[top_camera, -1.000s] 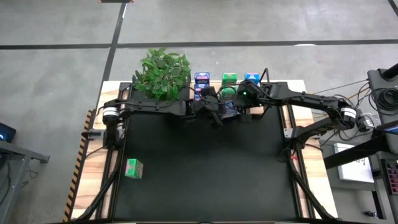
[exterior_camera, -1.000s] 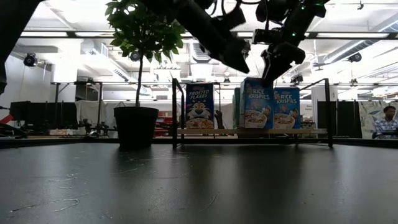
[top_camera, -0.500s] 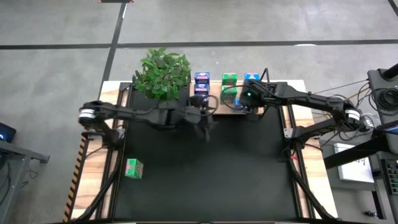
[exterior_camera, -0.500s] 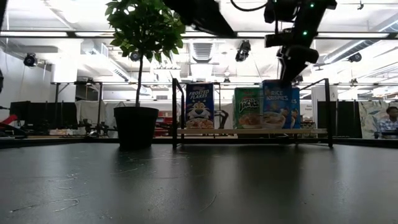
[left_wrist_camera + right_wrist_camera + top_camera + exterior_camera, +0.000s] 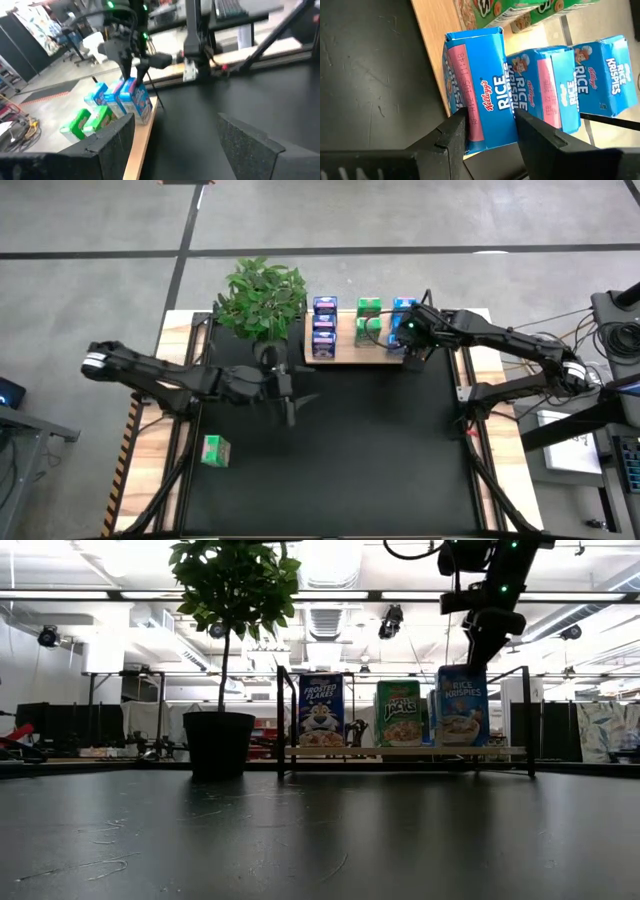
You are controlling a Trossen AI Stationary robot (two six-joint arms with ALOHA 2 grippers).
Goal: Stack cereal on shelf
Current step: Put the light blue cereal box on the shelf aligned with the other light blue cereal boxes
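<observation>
- The front light blue cardboard cereal box (image 5: 482,90) stands upright on the flat light natural-wood shelf board (image 5: 342,352), at the board's right end, nearest the black mat.
- My right tool (image 5: 412,340) sits straight over that box; in my wrist view its two dark fingers (image 5: 451,131) straddle the box top, one at each broad face, with the box filling the gap. I cannot tell whether the pads press it or have just let go.
- The box's long axis runs up and down; from the level view its printed face (image 5: 461,706) looks out across the counter, and the tool hangs directly above its top edge.
- Two more light blue boxes (image 5: 580,75) stand just behind it in a row running toward the far edge of the shelf, upright too.
- Green boxes (image 5: 368,320) stand in the next row to the left, and dark blue-purple boxes (image 5: 323,327) in the row beyond, all on the board.
- One green box (image 5: 214,450) lies alone on the black mat at the near left, well apart from the shelf.
- My left tool (image 5: 291,392) hangs over the black mat (image 5: 340,460) left of centre, fingers spread apart and holding nothing.
- A leafy green potted plant (image 5: 262,298) stands just left of the shelf.
</observation>
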